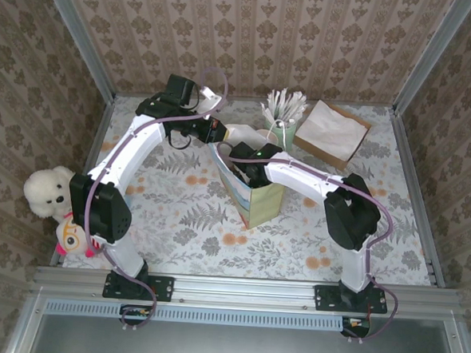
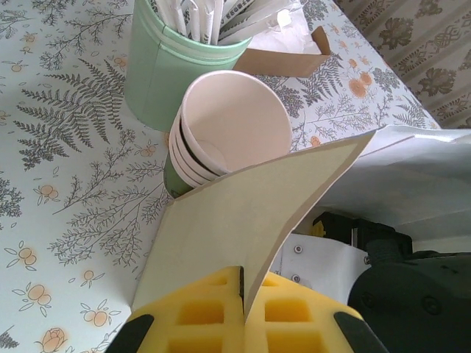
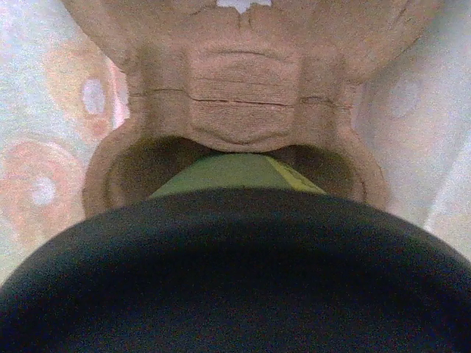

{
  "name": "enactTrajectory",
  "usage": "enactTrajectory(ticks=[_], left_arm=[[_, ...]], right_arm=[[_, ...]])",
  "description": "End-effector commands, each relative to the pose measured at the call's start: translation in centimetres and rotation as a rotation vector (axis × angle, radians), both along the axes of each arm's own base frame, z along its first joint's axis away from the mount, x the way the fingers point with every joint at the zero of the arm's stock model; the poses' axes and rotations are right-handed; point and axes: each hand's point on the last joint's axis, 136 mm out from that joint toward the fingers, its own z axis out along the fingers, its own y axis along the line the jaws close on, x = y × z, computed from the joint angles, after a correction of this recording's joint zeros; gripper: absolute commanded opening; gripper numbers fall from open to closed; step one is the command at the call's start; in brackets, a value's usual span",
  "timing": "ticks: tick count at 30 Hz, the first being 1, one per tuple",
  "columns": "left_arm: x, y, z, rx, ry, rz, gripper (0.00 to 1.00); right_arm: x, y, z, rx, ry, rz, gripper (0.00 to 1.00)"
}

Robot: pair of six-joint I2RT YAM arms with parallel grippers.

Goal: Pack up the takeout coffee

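Note:
The takeout coffee shows in the right wrist view from just above: its round black lid (image 3: 235, 279) spreads across the lower frame and its green wall (image 3: 234, 173) runs down into a brown pulp cup carrier (image 3: 235, 110). My right gripper (image 1: 246, 171) reaches down inside the upright paper bag (image 1: 260, 200), its fingers hidden under the lid, and it holds the cup. At the bag's far corner my left gripper (image 1: 219, 135) (image 2: 243, 283) is shut, its yellow pads pinching the bag's rim flap (image 2: 243, 213) and keeping the mouth spread.
A stack of lidless cream-lined cups (image 2: 235, 121) lies just beyond the bag. Behind it stands a pale-green cup of white sticks (image 2: 162, 73). A brown box of napkins (image 1: 330, 133) sits at the back right. A plush toy (image 1: 46, 193) lies at the left table edge.

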Motion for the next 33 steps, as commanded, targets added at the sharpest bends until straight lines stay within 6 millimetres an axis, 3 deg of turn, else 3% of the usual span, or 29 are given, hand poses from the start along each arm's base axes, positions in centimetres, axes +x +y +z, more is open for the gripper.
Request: enactTrajectory(ticks=[1,17,33], left_arm=[[-0.2,-0.6,0.6,-0.031,0.006,-0.024,0.0],[-0.7,-0.9,1.0,-0.039,0.008,-0.042,0.0],[-1.0,-2.1,2.0,-0.019,-0.035,-0.044,0.0]], right_arm=[[-5.5,-5.8,-7.5,-0.275,0.296,-0.006,0.46],[-2.8,-2.5,-2.2,-0.138,0.196,-0.002,0.53],[-1.3,-0.7,1.5,-0.039,0.119,-0.031,0.8]])
